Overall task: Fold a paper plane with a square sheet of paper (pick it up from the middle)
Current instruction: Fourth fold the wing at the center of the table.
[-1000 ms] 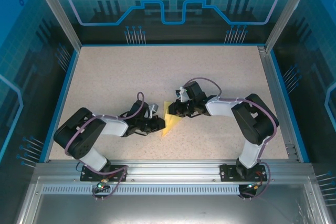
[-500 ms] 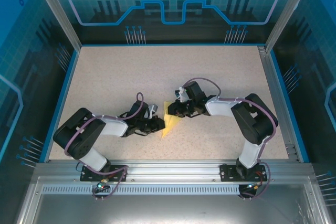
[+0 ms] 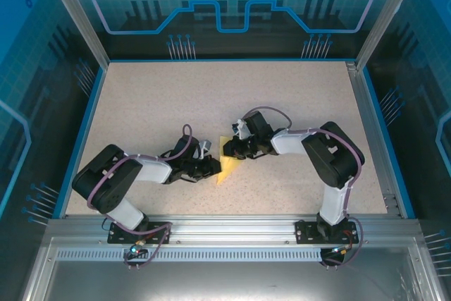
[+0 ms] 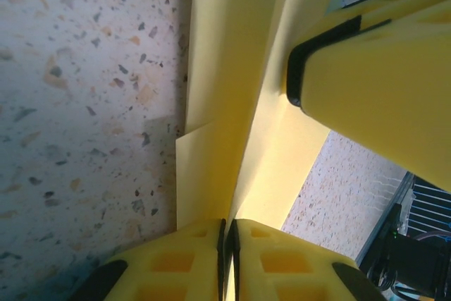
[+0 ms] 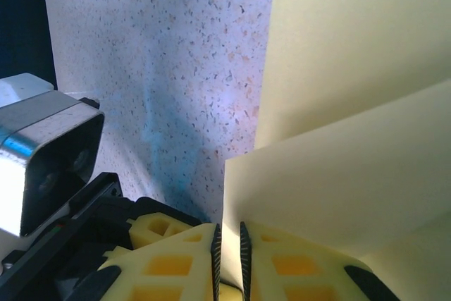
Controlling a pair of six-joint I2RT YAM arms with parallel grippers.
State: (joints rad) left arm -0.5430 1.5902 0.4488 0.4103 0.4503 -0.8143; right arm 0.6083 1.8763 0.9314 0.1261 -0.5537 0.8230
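At the left of the table [image 3: 155, 103] we see the left arm [image 3: 127, 177] lying low and reaching right toward the middle. The left fingers [image 3: 213, 168] are pressed together on the left side of the paper [image 3: 229, 167]. In the left wrist view their two yellow tips nearly touch, and a raised crease of the paper runs straight into the slit between them, so they are clamped on it.

The paper sits near the table's middle, a little toward the near edge, between the two sets of fingers. It is yellow and partly folded. From above we read it as a pointed shape with its tip toward the near side. Up close we see several overlapping layers, one flap lying on the speckled table and another standing up off it.

The right fingers [image 3: 230, 150] meet the paper at its far part, just behind the left ones. In the right wrist view they too are all but closed, with a paper edge pinched in the narrow gap. A silver-white box [image 5: 42, 153] shows at the left of that view. The right arm [image 3: 331, 160] bends back to its base at the right.
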